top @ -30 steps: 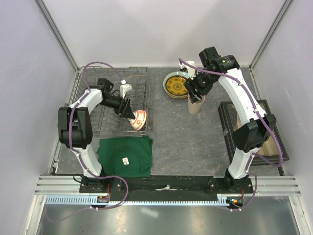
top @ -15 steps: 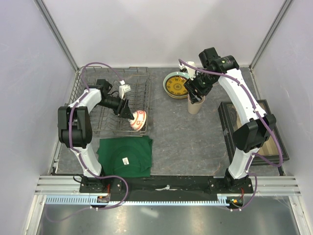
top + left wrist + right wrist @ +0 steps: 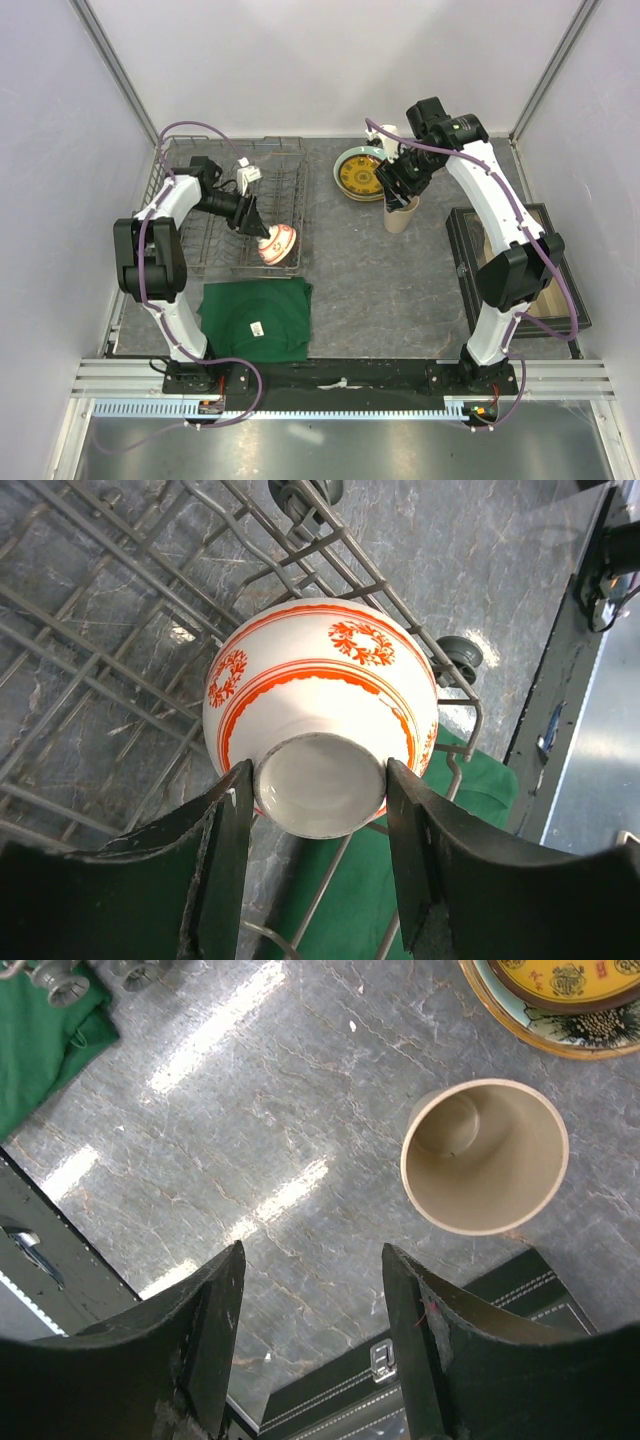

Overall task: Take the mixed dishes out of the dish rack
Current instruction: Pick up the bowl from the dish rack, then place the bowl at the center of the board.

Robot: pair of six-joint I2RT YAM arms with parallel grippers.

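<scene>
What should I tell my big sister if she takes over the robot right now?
Left gripper: shut on the foot of the red-and-white bowl, which is tilted at the near right corner of the dish rack and not yet out.
Right gripper: open and empty, above the beige cup.
Done: the cup stands upright on the table. The plates are stacked behind it, yellow one on top.
To do: lift the bowl out and set it on the table. I can see no other dish in the rack.
</scene>
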